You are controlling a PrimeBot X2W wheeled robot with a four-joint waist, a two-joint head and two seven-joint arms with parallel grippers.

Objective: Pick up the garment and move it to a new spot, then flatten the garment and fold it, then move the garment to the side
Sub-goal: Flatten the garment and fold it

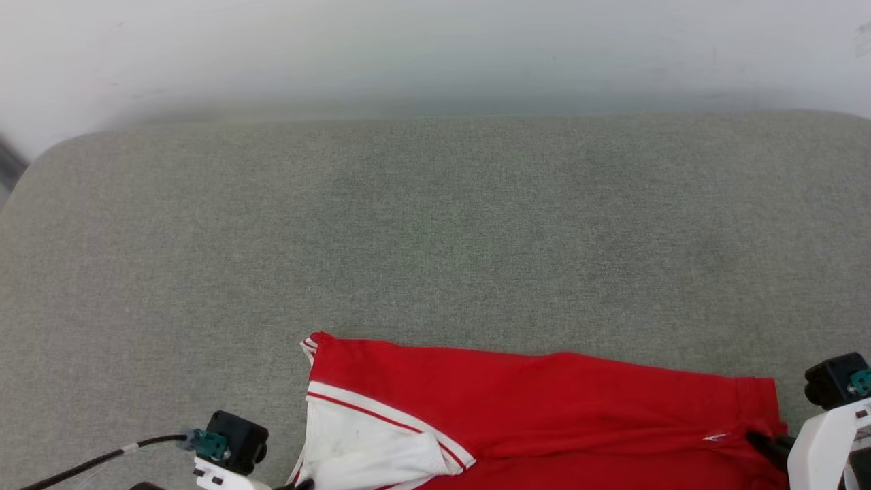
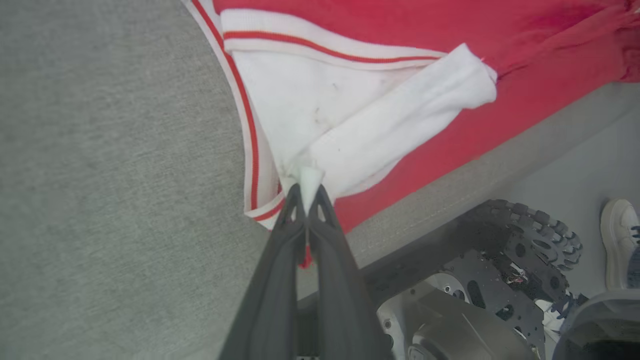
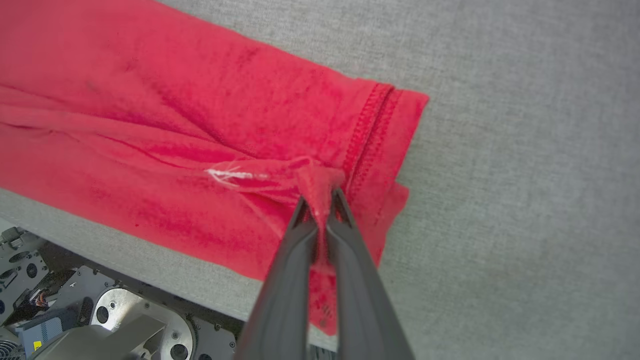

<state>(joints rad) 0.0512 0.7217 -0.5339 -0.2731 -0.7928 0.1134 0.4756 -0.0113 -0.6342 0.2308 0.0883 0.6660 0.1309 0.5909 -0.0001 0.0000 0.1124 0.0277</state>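
**Both grippers clamped on garment, near edge of surface**

Head: garment (image 1: 544, 415) lies at near edge of grey padded surface (image 1: 435, 224). Red body runs L-R, white sleeve w/ red-striped trim folded over at L end, stitched hem at R end. R gripper (image 1: 762, 441) sits at the hem corner, dark fingers on red fabric. L arm (image 1: 228, 446) w/ black cable is just L of the sleeve.

L wrist: L gripper (image 2: 307, 192) is closed, pinching a fold of white sleeve fabric beside the striped trim. Robot base (image 2: 530, 240) w/ treaded wheel shows below the surface edge, a pale shoe (image 2: 617, 240) on the floor near it.

R wrist: R gripper (image 3: 320, 202) is closed on a bunched pinch of red fabric just beside the hem. Creases run toward the pinch. Red corner stops just short of the surface edge.
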